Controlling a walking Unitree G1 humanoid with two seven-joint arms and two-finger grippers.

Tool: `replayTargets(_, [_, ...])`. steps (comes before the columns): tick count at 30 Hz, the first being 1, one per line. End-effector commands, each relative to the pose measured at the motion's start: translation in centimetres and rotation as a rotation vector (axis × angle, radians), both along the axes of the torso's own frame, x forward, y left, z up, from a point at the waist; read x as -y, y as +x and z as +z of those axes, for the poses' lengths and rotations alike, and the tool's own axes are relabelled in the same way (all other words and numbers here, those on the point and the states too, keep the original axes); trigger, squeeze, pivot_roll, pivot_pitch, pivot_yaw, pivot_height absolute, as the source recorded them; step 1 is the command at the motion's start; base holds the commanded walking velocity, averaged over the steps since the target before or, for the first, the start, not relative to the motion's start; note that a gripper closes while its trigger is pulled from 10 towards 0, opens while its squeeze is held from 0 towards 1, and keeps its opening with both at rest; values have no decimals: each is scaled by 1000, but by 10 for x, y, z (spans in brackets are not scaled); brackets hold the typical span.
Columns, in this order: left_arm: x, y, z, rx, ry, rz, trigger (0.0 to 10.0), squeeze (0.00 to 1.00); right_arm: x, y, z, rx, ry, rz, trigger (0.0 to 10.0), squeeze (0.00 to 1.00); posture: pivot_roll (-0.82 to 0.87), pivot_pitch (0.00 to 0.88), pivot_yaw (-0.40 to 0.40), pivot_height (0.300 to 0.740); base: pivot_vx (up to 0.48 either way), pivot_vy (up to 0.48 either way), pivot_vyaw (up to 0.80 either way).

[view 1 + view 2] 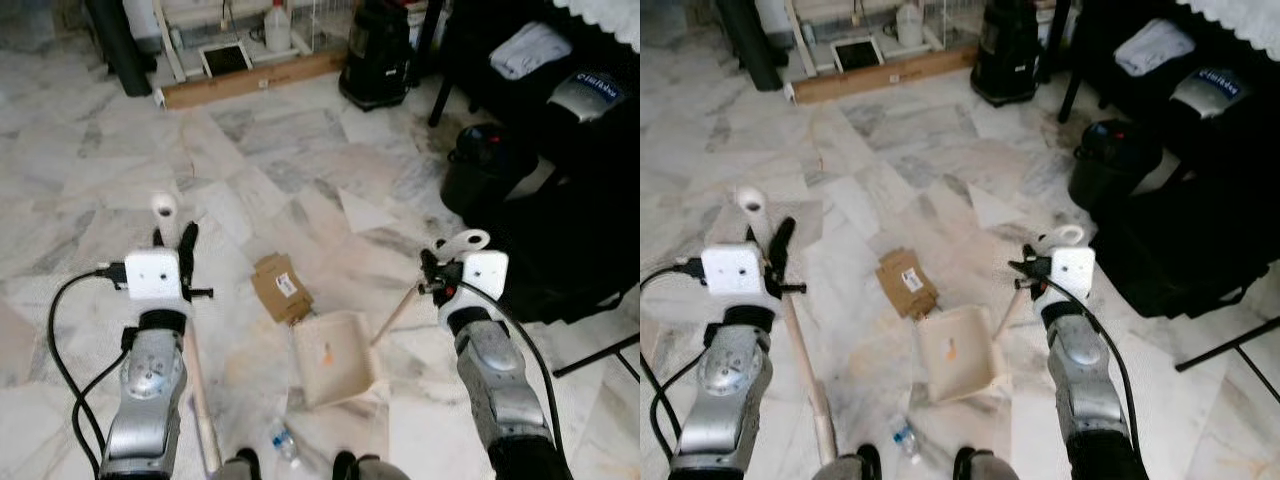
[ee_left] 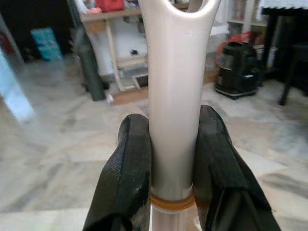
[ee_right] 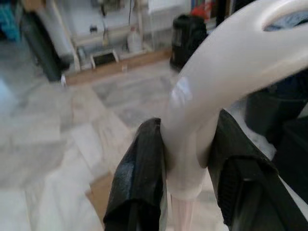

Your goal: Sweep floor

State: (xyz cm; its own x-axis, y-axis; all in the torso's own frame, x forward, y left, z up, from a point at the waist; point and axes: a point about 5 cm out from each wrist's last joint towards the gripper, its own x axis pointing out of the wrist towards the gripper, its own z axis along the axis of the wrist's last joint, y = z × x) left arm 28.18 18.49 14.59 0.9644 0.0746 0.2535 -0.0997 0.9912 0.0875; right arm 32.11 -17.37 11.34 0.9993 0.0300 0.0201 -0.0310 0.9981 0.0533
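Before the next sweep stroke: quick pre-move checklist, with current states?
1. Left gripper shut on the broom handle: ok.
2. Right gripper shut on the dustpan handle: ok.
3. Dustpan down on the floor ahead of the robot's feet: ok.
4. Debris within the stroke path: flattened cardboard piece lies just beyond the dustpan, small plastic bottle near the feet: ok.
5. Broom head position: cannot tell, hidden low in frame.
6. Black bin on the right, apart from the dustpan: ok.
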Motion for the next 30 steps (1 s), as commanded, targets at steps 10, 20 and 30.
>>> replayTargets(10, [2, 2, -3, 15, -23, -35, 10000, 0, 5, 5, 5, 46, 15, -10, 10000, 0, -78, 87, -39, 740, -193, 0, 0])
replayTargets(20, [1, 3, -3, 22, -29, -30, 10000, 0, 1, 6, 1, 35, 16, 9, 10000, 0, -73, 106, -35, 740, -328, 0, 0])
replayTargets(30, [2, 5, -6, -3, -33, -35, 10000, 0, 2, 4, 0, 39, 15, 7, 10000, 0, -70, 123, -34, 740, 0, 0, 0])
